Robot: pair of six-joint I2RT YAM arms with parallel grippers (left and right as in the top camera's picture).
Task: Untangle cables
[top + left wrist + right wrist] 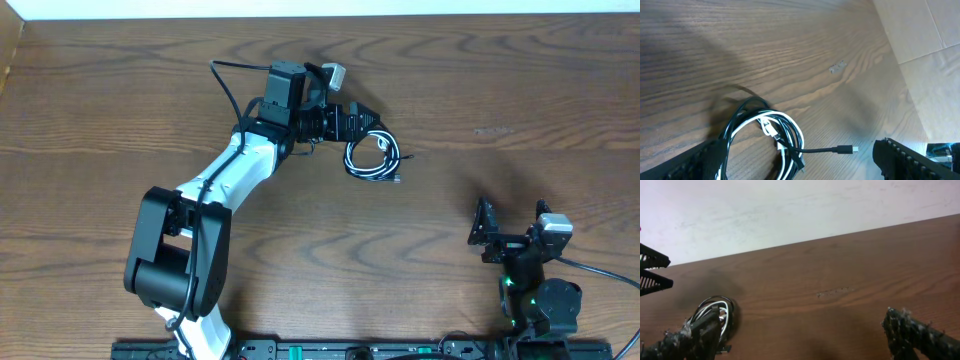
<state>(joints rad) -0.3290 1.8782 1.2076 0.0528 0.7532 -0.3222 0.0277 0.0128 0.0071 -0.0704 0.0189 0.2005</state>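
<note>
Two thin short cables lie tangled in one small coil on a brown wood-grain worktop (560, 90). The black cable (746, 108) forms the outer loops. The white cable (792, 126) is wound inside and through them, so the two touch at many places and cannot yet be lifted apart. One black lead ends in a small plug (845, 149), which pokes straight out of the coil and lies free on the wood. It looks like the easiest end to pick up.

The left pincer (362, 120) hangs right at the far edge of the coil. In the left wrist view its two dark fingers are spread wide, one on each side of the coil, and hold nothing. This looks like a lining-up stance, with the coil framed between the fingers for a first grab. Behind it, the white and black left arm (225, 180) runs back from the coil towards the robot's base.

Well away from the coil, on the robot's right and nearer the base, the right pincer (513, 222) points towards the far edge of the worktop. Its fingers are also wide apart and empty. It seems to be waiting to take a second strand so that the two cables can be pulled against each other. Between it and the coil the wood is bare apart from a faint scuff (835, 292).
</note>
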